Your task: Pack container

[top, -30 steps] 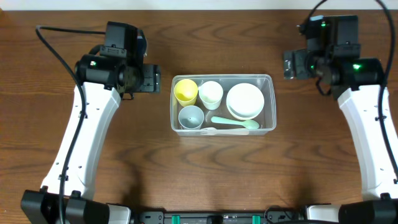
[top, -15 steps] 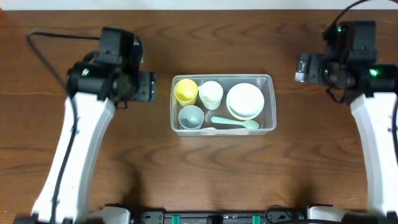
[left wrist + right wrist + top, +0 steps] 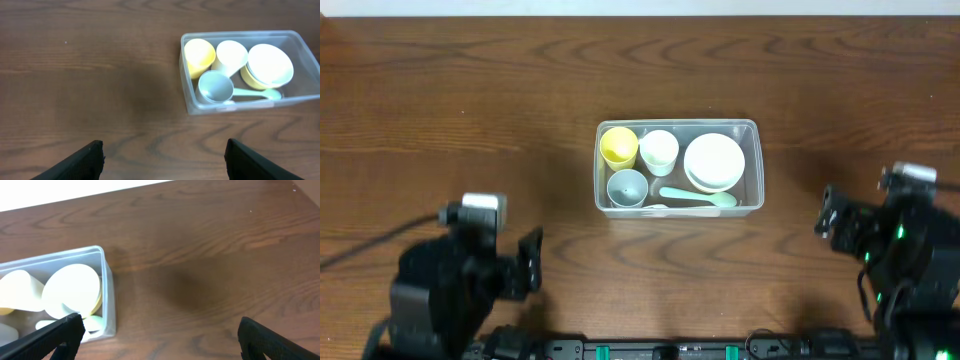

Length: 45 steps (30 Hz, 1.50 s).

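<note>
Your container [image 3: 680, 124] mid-table, possibly a spoon [image 3: 698, 198] inside, left gripper [image 3: 163, 150] and right gripper [image 3: 160, 322] spread wide, well away.

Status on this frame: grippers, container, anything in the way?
Left gripper open, empty. Right gripper open, empty. Container holds cups, bowls, spoon; neither arm touching it. No obstruction seen.

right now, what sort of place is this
Likely a robot lab bench: a dark wood-grain table, two robot arms at its near edge, and one clear rectangular plastic container of pastel tableware.
</note>
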Motion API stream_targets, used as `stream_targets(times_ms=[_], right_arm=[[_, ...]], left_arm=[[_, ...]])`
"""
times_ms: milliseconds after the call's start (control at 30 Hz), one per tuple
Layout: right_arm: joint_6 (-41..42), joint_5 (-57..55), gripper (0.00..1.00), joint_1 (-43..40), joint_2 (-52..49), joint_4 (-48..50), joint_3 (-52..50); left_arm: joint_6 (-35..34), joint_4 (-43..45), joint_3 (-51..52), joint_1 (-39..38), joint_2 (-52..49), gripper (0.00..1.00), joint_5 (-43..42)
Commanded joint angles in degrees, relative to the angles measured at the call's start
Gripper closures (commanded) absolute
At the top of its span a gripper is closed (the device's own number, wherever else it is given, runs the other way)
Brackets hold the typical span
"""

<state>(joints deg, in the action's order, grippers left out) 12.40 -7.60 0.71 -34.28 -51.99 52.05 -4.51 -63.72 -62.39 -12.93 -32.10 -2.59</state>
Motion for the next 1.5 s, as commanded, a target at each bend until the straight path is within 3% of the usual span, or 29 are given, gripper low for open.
stream_targets(times_ms=[0,200,767,900,1200,1367,1467], right_arm=[[0.0,-1.1,0.01,0.4,5.6,1.6,-3.7],[1.1,-0.5,0.01,0.4,8.5,1.3,-4.3],[0.1,-1.0,0.01,0.4,9.5,-7.5,-4.4],[-0.2,2.4,0.01,0.5,14.1,0.3,-7.6],[-9.8,12.8,0.01,1.2,34.3,16.1,-25.1],[-15.0,13.9,0.01,1.8,33.9,25.2,-27.8],[-18.2,13.9,0.01,2.1,34.0,35.6,-31.8]], left_arm=[[-0.7,0.8,3.7,-0.2,6.9,0.22,0.7],[-0.7,0.8,3.9,-0.2,11.3,0.22,0.6],[-0.7,0.8,3.9,-0.2,11.3,0.22,0.6],[-0.7,0.7,3.9,-0.2,11.3,0.22,0.6],[-0.7,0.7,3.9,-0.2,11.3,0.22,0.6],[-0.7,0.8,3.9,-0.2,11.3,0.22,0.6],[-0.7,0.7,3.9,-0.2,11.3,0.22,0.6]])
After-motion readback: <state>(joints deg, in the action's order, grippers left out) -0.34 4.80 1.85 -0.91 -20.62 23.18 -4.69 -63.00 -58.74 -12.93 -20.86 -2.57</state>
